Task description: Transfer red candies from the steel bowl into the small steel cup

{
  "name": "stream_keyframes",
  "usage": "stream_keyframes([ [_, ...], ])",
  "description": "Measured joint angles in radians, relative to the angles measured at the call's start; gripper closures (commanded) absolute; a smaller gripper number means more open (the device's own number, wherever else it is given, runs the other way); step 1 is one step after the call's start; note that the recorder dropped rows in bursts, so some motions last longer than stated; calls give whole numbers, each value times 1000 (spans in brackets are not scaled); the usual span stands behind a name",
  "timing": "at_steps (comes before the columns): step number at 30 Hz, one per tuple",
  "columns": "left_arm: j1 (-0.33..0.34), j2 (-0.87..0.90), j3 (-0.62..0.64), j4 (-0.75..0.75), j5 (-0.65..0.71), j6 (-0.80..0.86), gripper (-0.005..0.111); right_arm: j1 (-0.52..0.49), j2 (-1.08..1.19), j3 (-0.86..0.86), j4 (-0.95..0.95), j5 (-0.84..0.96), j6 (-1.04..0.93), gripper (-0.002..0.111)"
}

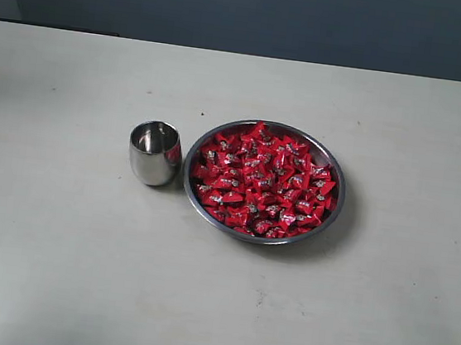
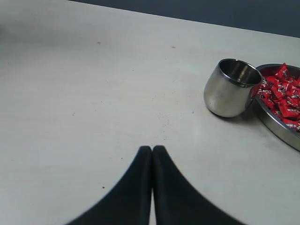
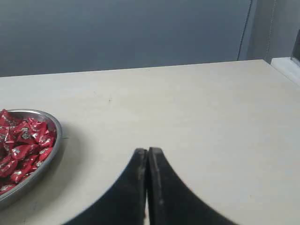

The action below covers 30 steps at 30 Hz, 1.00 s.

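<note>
Pale, off-white tabletop (image 1: 53, 269), lightly speckled, with a dark blue-grey wall (image 1: 249, 8) behind it.

Wide, shallow round bowl of shiny steel (image 1: 326, 154) sits near the middle of the table, a little right of centre in the exterior view. It is heaped across nearly its whole floor with small candies in glossy red wrappers (image 1: 263, 180) that have pinched ends and tiny pale print. All the red candies in view lie inside the bowl's rim.

Small, handleless cup of mirror-polished steel with a rounded belly (image 1: 154, 160) stands upright just to the left of the bowl, mouth up, its polished inner wall showing. Cup and bowl rim are very close. Whether they touch cannot be told.

Left gripper (image 2: 152, 150): two black curved fingers pressed together tip to tip, clenched on nothing. It hangs over bare table, well apart from the cup, which shows ahead of it with the edge of the bowl behind.

Right gripper (image 3: 147, 152): the same black fingers, tips closed flat against each other, nothing between them. It hangs over bare tabletop beside the bowl, on the side away from the cup, clear of the rim. Neither gripper touches any object.
</note>
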Motion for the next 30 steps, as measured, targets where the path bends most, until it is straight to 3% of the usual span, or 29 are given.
stream_keyframes([
  [17,0,0,0,0,0,0,106,0,0,-15,0,30,0,108],
  [30,0,0,0,0,0,0,106,0,295,-263,0,51,0,108],
])
